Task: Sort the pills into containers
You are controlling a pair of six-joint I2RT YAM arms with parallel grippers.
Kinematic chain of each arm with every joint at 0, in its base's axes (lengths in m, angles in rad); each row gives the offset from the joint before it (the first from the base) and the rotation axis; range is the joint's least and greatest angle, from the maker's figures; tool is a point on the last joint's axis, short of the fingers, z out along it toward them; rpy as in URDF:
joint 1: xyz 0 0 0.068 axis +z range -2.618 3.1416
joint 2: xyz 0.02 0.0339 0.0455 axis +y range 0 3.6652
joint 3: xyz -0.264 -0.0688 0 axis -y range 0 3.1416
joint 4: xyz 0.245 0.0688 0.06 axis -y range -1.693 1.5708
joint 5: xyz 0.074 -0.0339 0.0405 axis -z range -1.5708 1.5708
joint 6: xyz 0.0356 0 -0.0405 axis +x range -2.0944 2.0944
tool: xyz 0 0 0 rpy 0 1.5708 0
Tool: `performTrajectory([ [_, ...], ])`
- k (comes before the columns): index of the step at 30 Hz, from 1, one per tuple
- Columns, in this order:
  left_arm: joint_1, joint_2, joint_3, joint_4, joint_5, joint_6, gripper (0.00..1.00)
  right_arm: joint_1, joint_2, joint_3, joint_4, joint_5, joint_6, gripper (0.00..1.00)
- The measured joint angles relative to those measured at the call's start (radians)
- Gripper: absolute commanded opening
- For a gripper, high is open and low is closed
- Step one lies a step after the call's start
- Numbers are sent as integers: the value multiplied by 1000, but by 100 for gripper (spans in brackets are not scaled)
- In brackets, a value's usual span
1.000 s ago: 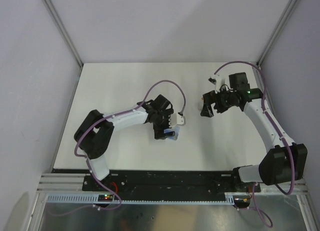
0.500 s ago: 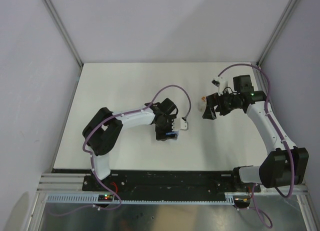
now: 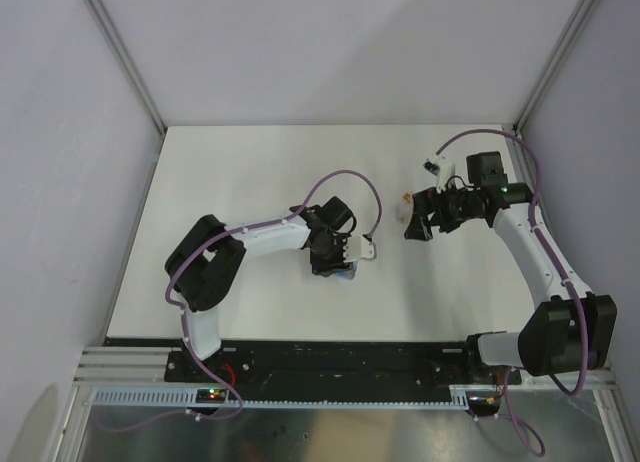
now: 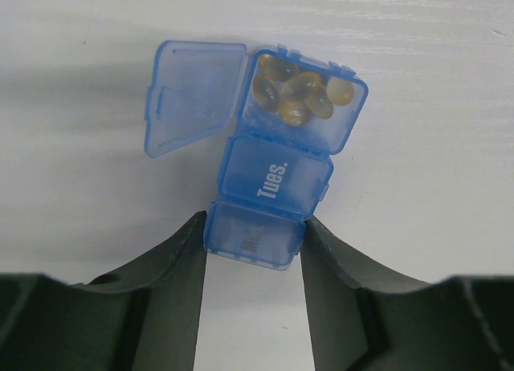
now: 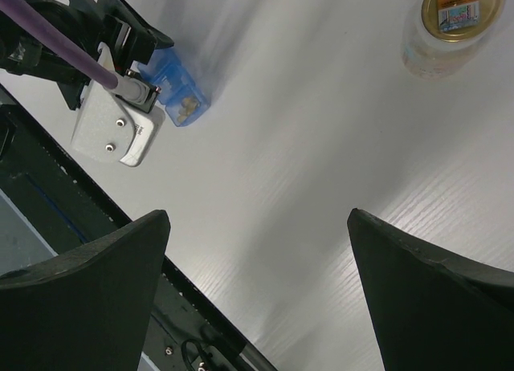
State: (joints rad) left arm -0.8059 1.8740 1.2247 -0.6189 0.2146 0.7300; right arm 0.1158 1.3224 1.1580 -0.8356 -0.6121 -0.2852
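The containers (image 4: 277,166) are a translucent blue strip of three joined compartments lying on the white table. The far compartment stands open, its lid (image 4: 193,94) flipped to the left, and holds the orange-brown pills (image 4: 299,90). The middle compartment, marked "Tues.", is closed. My left gripper (image 4: 253,226) is shut on the near compartment, one dark finger against each side. From above, the left gripper (image 3: 336,258) covers most of the strip, with only a blue edge (image 3: 348,273) showing. My right gripper (image 5: 257,214) hangs open and empty above the table, apart from the strip (image 5: 178,90).
A small clear vial (image 5: 452,22) with a gold lid stands upright on the table just beyond the right gripper (image 3: 418,222), seen from above as the vial (image 3: 404,206). The table's near edge and black rail (image 3: 330,357) run on the near side of the left gripper.
The left gripper's fingers have closed in from wide open onto the near compartment. The left arm shifted slightly at first; the right arm barely moved.
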Motion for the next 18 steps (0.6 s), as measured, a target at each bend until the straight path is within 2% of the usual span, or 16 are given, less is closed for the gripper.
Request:
performTrajectory([
  [8,0,-14,-9,-3,-1,-26,17,-17,0,-14,4,-35,3,99],
  [12,-1,-74,-35,-10,1,-43,4,-22,0,-14,14,-68,17,99],
  [18,-1,-220,-55,-28,11,-68,0,-8,23,-14,69,-119,61,99],
])
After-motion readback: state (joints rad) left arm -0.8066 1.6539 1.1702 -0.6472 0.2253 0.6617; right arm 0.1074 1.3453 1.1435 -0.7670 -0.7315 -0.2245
